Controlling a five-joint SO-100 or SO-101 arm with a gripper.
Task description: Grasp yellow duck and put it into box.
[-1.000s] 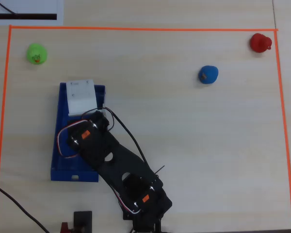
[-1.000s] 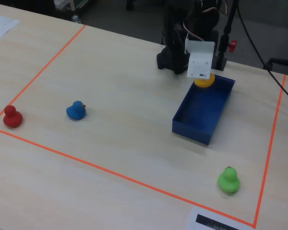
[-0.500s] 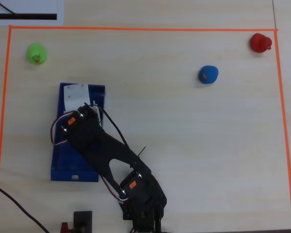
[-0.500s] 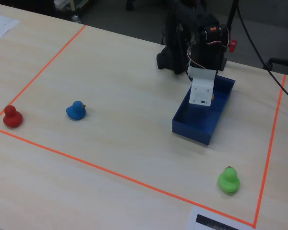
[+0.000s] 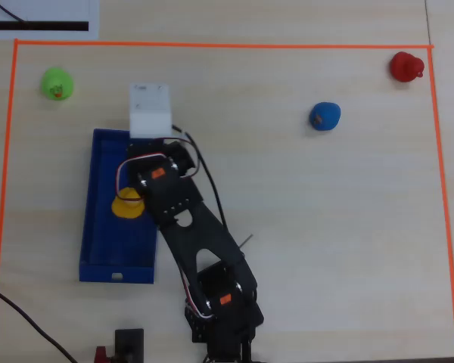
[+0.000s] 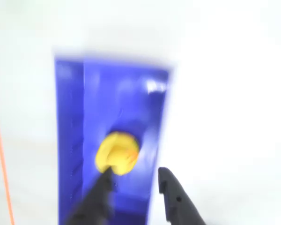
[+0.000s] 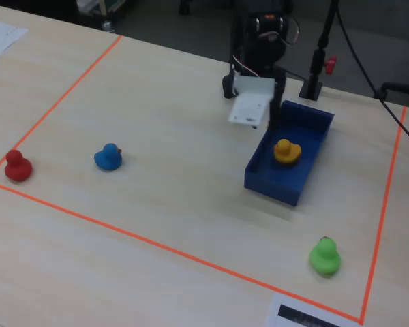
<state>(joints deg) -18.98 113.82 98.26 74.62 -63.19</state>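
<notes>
Yellow duck (image 7: 286, 150), small, rounded, orange beak, I see it upright on the floor of the box (image 7: 305, 183), roughly mid-length, box deep blue, long, shallow, low-walled, flat on the table, pale mark on one short wall.

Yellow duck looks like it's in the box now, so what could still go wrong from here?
1. In the wrist view the open end effector has one finger well above the yellow duck; pulling away should not drag or tip it.
2. The other finger sits well above the wall of the box; a sideways retreat should clear it.
3. The wrist view is blurred, so clearance is hard to judge.
</notes>
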